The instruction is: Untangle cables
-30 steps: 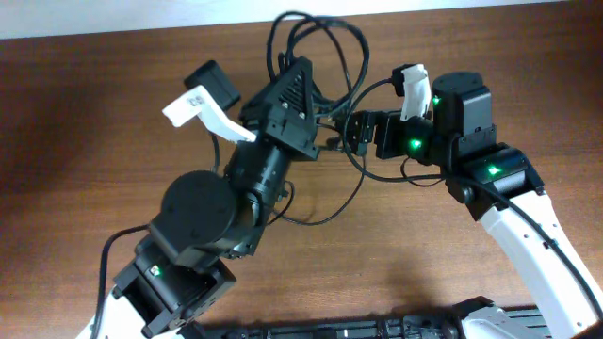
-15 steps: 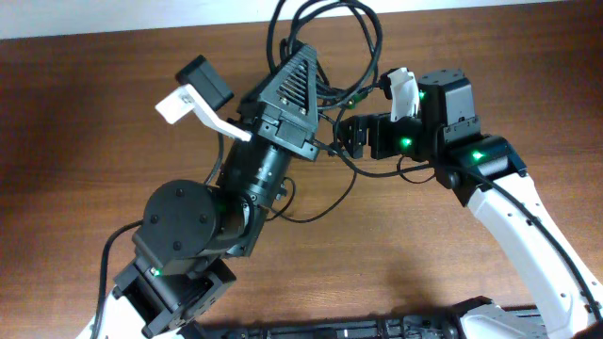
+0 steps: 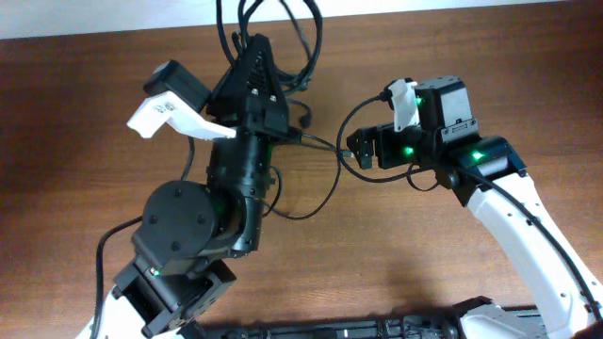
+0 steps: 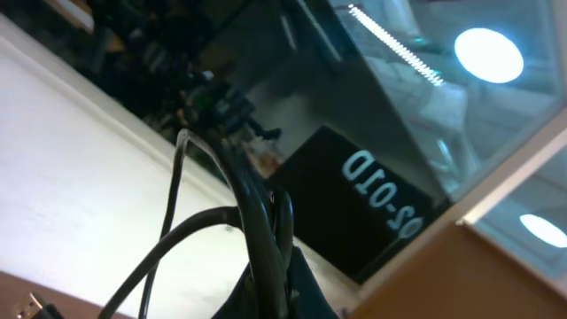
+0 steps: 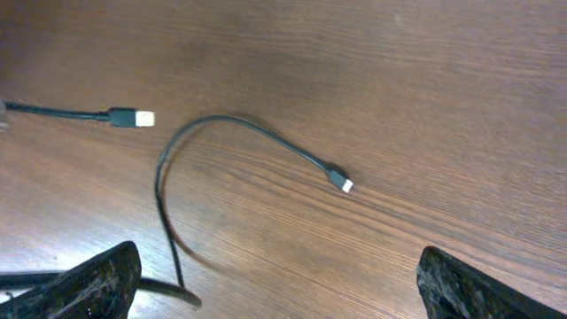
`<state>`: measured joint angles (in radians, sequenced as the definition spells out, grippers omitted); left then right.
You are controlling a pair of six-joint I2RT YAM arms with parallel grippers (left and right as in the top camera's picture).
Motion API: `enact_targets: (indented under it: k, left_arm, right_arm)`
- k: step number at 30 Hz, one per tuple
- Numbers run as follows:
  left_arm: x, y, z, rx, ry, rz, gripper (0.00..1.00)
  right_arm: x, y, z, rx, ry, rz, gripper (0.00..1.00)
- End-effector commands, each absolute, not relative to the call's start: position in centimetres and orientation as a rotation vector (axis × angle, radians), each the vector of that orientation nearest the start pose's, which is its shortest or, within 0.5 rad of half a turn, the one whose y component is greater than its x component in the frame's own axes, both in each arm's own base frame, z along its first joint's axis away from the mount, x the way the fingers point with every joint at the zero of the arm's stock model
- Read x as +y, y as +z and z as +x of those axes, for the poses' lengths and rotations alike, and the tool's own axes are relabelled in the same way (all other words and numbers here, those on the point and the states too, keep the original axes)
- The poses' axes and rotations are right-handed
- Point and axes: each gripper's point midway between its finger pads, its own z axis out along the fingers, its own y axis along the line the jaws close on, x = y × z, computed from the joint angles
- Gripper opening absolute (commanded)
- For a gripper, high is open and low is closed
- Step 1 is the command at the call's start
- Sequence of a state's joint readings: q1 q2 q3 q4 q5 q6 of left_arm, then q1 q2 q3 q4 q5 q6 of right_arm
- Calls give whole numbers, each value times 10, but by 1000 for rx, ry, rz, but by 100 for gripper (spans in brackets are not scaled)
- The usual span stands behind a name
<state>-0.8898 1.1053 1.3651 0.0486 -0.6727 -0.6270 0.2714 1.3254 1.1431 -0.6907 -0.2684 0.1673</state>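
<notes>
Two arms are shown partway through the separating step. The cables (image 4: 259, 221) are pinched as a bundle in the closed jaws of the left gripper (image 3: 252, 58). This gripper is tilted up off the table (image 3: 490, 66), so the loops stand above it at the far edge, and one strand runs out toward the right gripper (image 3: 361, 149). The right gripper is spread wide and holds nothing. In the right wrist view, a loose cord end with a small plug (image 5: 345, 184) lies flat on the wood ahead of its fingers, and a second, larger plug (image 5: 133, 117) lies well apart to the left. The tangle is judged not yet undone, since several strands are bunched in one grip. The next move is judged to call for the right gripper to be lowered over a single strand, closed on it alone, and drawn away from the bundle. Care is needed that a neighbouring cord is not caught as well.
</notes>
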Motion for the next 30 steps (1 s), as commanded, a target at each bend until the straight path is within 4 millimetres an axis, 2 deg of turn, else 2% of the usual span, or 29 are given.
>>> enact_targets:
  k: [1,10,15,19,24,30]
  left_arm:
    - [-163,535,286,1309,-742,-469,0]
    - [-152,528,288,1323,-637,-486,0]
    - [-152,528,288,1323,-636,-485,0]
    - [-152,529,288,1320,-637,-488,0]
    - [-152,529,288,1320,-637,-488,0]
    - [-153,529,288,1322,-642,-482,0]
  right_arm:
    - [132,198,338,2462,448,-264,99]
    - [130,193,332,2480,423,-328,99]
    - [130,187,322,2498,395,-470,99]
    - [145,187,309,2464,489,-650,99]
    - [173,194,290,2324,684,-913,99]
    - [180,173,302,2296,707,-946,100]
